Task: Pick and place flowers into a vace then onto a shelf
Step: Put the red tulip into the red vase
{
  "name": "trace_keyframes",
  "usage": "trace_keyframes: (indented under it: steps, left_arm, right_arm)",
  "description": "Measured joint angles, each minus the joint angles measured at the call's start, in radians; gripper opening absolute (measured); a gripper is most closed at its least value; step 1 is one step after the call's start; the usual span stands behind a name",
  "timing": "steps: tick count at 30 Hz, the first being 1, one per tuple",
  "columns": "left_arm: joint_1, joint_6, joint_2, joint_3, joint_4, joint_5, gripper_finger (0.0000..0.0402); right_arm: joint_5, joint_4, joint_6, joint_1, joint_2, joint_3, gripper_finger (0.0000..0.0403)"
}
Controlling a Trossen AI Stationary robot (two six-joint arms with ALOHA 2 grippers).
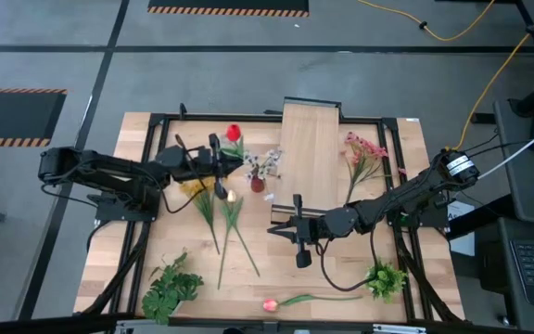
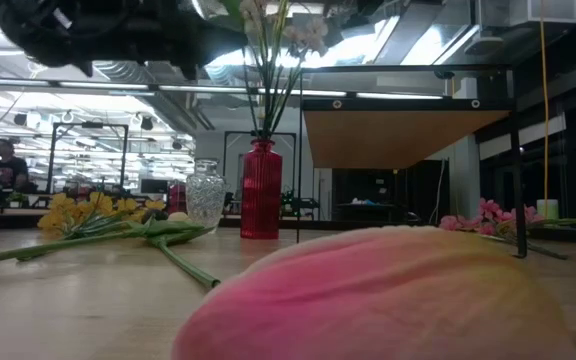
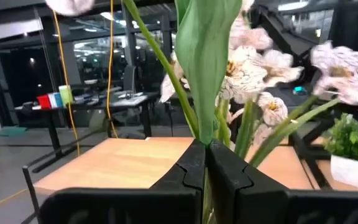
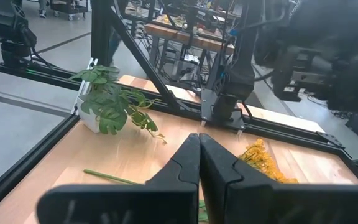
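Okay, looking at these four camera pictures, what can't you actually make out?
- Low view: the pink tulip fills the foreground, blurred, hiding the table behind it.
- Low view: the clear vase is partly hidden behind leaves; whether it holds anything is unclear.
- Left wrist view: the left claw is shut on a green stem; its bloom is cut off by the edge.
- Right wrist view: the right claw hides the table beneath it.

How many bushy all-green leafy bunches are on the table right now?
2. One leafy bunch lies at the table's front-left corner; the other leafy bunch lies front-right, below the right arm. None seems hidden.
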Motion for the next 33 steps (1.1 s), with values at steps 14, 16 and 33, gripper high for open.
trace_keyframes:
  steps: [14,16,33]
  left_arm:
    - [0.000,0.022,0.000,0.016,-0.102,-0.015,0.0003]
    - [0.000,0.028,0.000,0.016,-0.102,-0.015,0.0003]
    - [0.000,0.053,0.000,0.016,-0.104,-0.017,0.0083]
  right_arm:
    - [0.000,-0.019,0.001,0.000,0.000,0.000,0.0006]
    - [0.000,-0.019,0.001,0.000,0.000,0.000,0.0006]
    - [0.000,-0.019,0.004,0.000,0.000,0.000,0.0006]
